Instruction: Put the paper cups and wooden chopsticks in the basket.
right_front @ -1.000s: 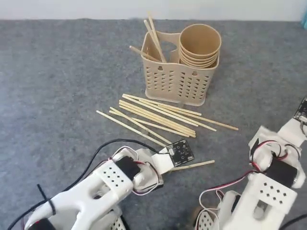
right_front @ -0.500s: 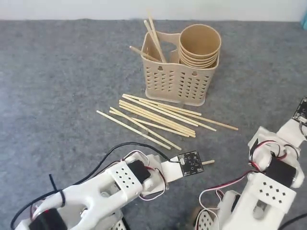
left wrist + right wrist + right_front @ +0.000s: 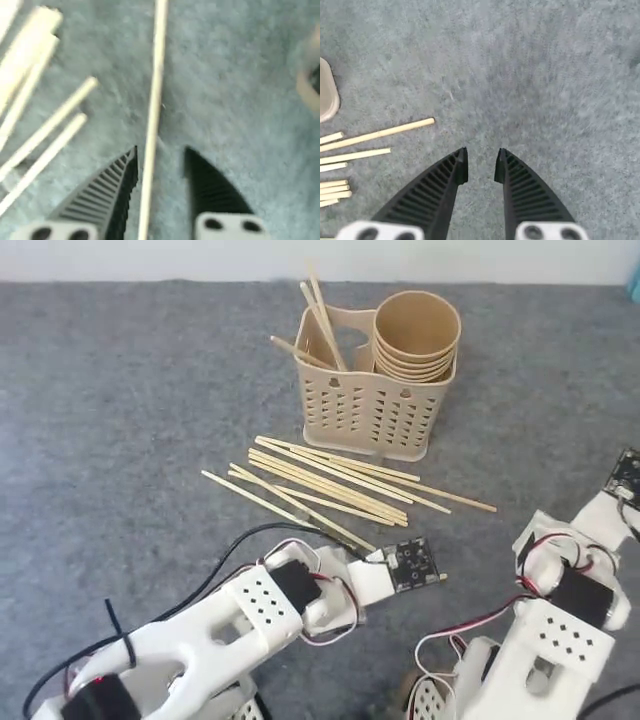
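Grey felt tabletop (image 3: 120, 390): paper cups (image 3: 417, 325) sit stacked in the basket (image 3: 365, 410) beside a few chopsticks (image 3: 322, 315), but a loose pile (image 3: 330, 485) lies in front. So roughly halfway. The left gripper (image 3: 159, 160) has its fingers spread around one stray chopstick (image 3: 155, 100); the right gripper (image 3: 480, 167) is parted and empty.

Beige perforated basket (image 3: 365, 412), tan paper cups (image 3: 416, 332), pale chopsticks (image 3: 330, 484), grey carpet (image 3: 120, 420)

Cups (image 3: 414, 328) in basket (image 3: 365, 410) beside standing chopsticks (image 3: 322, 310); loose chopsticks (image 3: 330, 480) before basket.
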